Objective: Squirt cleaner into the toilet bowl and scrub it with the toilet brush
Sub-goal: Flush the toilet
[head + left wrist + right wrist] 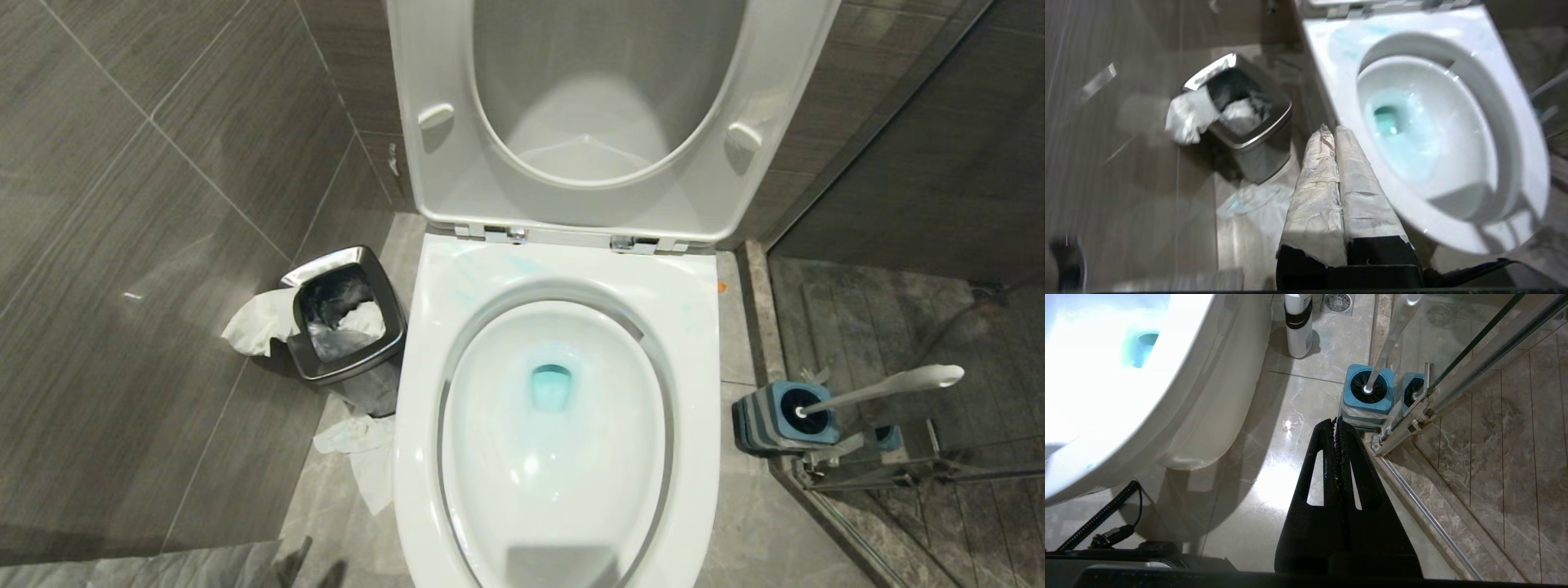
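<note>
The left claw [1329, 131] is clenched with nothing in it — its two paper-wrapped fingers [1316, 192] pressed together, hanging above the floor between the toilet bowl [1433, 122] and the steel bin [1249, 122]. The right claw [1338, 424] is clenched too, empty, poised over the floor on the bowl's other side, its tips pointing at the blue holder [1367, 394]. The toilet brush [1392, 339] stands in that holder, handle leaning up against the glass shower door [1474, 355]. The cleaner [1298, 324] stands upright on the floor beyond the holder, close to the bowl's base. The bowl's seat and lid [604, 114] are raised, blue-tinted water [551, 388] sits at its drain. Crumpled paper [260, 322] hangs over the bin's rim, more lies on the floor beside the bowl.
</note>
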Tool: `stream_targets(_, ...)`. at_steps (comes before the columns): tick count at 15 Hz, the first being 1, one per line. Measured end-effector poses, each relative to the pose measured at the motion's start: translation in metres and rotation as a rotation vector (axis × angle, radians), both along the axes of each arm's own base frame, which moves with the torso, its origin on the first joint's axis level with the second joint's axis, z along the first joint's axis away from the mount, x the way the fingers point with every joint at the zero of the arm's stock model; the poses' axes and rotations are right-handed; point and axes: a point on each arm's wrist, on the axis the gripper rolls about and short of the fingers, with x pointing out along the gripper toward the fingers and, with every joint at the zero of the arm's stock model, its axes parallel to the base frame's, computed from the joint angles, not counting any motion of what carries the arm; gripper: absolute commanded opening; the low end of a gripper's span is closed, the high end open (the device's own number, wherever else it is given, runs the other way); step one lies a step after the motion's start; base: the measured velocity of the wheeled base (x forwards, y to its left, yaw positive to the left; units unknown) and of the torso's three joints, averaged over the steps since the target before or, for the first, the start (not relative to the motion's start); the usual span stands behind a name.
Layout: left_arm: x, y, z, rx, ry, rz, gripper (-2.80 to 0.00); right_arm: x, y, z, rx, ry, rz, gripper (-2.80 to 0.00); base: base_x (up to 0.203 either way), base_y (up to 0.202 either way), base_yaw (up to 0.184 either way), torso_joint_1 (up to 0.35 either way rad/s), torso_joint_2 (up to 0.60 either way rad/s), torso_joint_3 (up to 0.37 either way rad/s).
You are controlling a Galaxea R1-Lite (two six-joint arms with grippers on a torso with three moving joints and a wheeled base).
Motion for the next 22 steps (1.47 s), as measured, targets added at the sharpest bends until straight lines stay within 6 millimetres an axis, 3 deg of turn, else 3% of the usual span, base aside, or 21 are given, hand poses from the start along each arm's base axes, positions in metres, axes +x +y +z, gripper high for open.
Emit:
stream_targets(5, 0.042, -0.005, 0.080, -0.029, -0.021, -0.134, -2.80, 0.000, 0.000, 0.000, 0.000, 0.000, 0.000, -2.80, 0.000, 0.000, 0.000, 0.000, 0.00, 0.000)
stream_targets(8, 0.090, -0.014, 0.122, -0.063, -0.064, -0.165, -2.80, 0.000, 0.000, 0.000, 0.000, 0.000, 0.000, -2.80, 0.000, 0.000, 0.000, 0.000, 0.00, 0.000)
stream_targets(13, 0.189, -0.020, 0.192, -0.103, -0.237, -0.109, -2.80, 0.000, 0.000, 0.000, -0.001, 0.001, -0.001, -2.80, 0.000, 0.000, 0.000, 0.000, 0.00, 0.000)
stream_targets(18, 0.266, -0.017, 0.205, -0.213, -0.298, -0.103, -2.80, 0.000, 0.000, 0.000, -0.001, 0.001, 0.000, -2.80, 0.000, 0.000, 0.000, 0.000, 0.00, 0.000)
stream_targets(22, 0.298, -0.017, 0.209, -0.263, -0.318, -0.186, -2.80, 0.000, 0.000, 0.000, 0.000, 0.001, 0.000, -2.80, 0.000, 0.000, 0.000, 0.000, 0.00, 0.000)
